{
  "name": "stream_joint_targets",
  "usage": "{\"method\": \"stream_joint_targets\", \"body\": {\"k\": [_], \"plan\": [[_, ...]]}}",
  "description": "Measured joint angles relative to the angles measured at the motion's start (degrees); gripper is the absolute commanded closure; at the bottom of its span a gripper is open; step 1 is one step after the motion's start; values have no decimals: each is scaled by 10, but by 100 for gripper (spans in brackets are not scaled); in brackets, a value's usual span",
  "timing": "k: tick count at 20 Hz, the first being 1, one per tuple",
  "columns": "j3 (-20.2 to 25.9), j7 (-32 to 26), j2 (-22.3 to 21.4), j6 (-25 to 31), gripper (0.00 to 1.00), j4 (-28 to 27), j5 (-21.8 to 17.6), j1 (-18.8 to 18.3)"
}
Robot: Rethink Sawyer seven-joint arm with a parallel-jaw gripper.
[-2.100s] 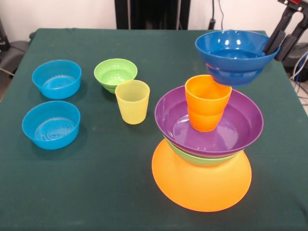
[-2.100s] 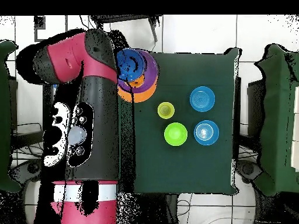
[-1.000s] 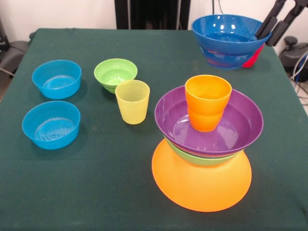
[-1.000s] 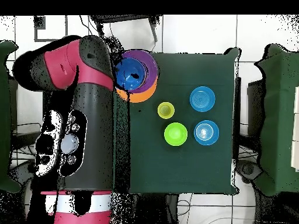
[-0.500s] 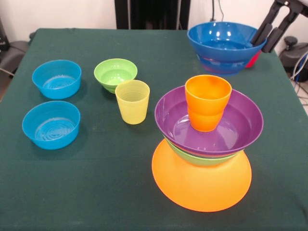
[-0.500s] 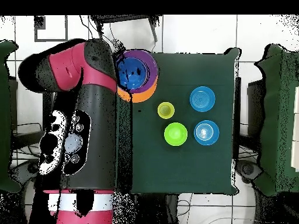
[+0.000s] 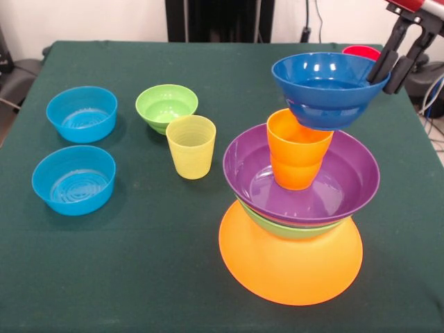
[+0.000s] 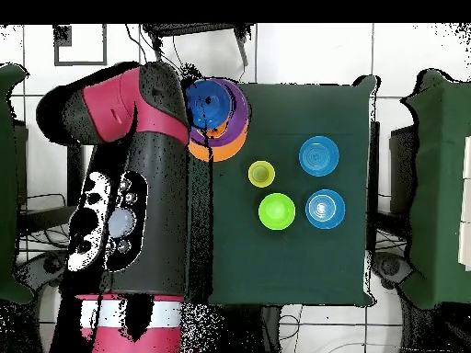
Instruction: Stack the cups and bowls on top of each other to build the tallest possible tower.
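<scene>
Dark green cloth-covered table (image 7: 139, 277) fills most of the front view. Red and black robot arm (image 8: 129, 175) takes up the left half of the overhead view.

Tower, lower right of the front view: huge orange plastic bowl (image 7: 291, 267) upside down on the cloth as a cone base; large green plastic bowl (image 7: 291, 230) on it, only its rim showing; large purple plastic bowl (image 7: 326, 187) nested in that, mouth up. Ribbed orange plastic cup (image 7: 297, 156) upright inside the purple bowl.

Small dark blue plastic bowl (image 7: 326, 87), upper right, mouth up, just above the orange cup and offset a little to the right; contact with the cup's rim cannot be told. Gripper (image 7: 390, 66) at the upper right edge, black fingers (image 7: 401, 68) pinching the blue bowl's right rim, one inside, one outside.

Two light blue plastic bowls at left, one (image 7: 82, 113) above the other (image 7: 73, 179), apart. Small green plastic bowl (image 7: 166, 106) upper centre-left. Translucent yellow ribbed plastic cup (image 7: 191, 146) just below and right of it, upright. Red plastic cup (image 7: 361, 51), only its rim visible behind the blue bowl, top right.
</scene>
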Motion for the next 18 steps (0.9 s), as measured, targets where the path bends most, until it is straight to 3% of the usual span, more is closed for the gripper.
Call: {"method": "stream_joint_targets", "body": {"k": [18], "plan": [[4, 0, 0, -15, 100, 1, -27, -29]]}}
